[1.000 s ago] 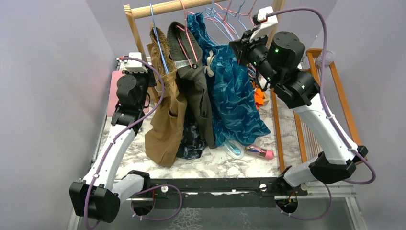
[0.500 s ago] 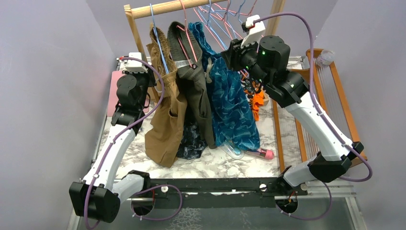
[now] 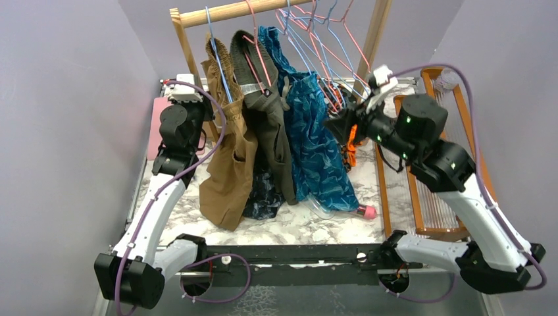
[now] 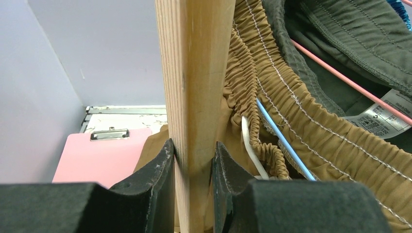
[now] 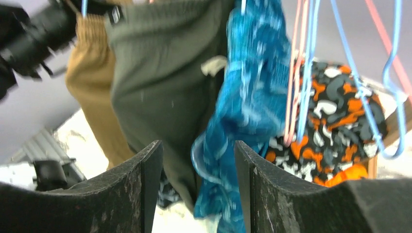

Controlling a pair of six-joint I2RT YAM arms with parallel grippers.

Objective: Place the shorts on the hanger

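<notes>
Spread wide, the right tool [image 5: 197, 145] has nothing between its fingers. In its wrist view the shorts [image 5: 252, 97] hang beyond the gap, and from above it sits just right of them, not touching. The right arm rises from the lower right corner of the overhead frame, bends at an elbow near the right edge, and reaches up and left toward the middle. The left arm climbs from the lower left corner, nearly straight, to the upper left. There the left tool [image 4: 193, 165] is pressed onto the wooden post [image 4: 194, 73] of the clothes rack [image 3: 224, 11], one finger on each face.

The shorts hang at centre frame from the rack's rod, their hem close to the marbled surface [image 3: 296, 227]. A wire of the thin light-blue hanger [image 5: 242, 6] runs into their top. Left of them hangs an olive garment [image 3: 270, 131], then a tan garment [image 3: 227, 164]. An orange blotched garment [image 5: 335, 116] shows right of the shorts, behind bare wire hangers. A pink clipboard [image 4: 102, 155] lies at the lower left of the left wrist view. A white tag [image 4: 384, 116] on the olive garment carries print too small to read.
</notes>
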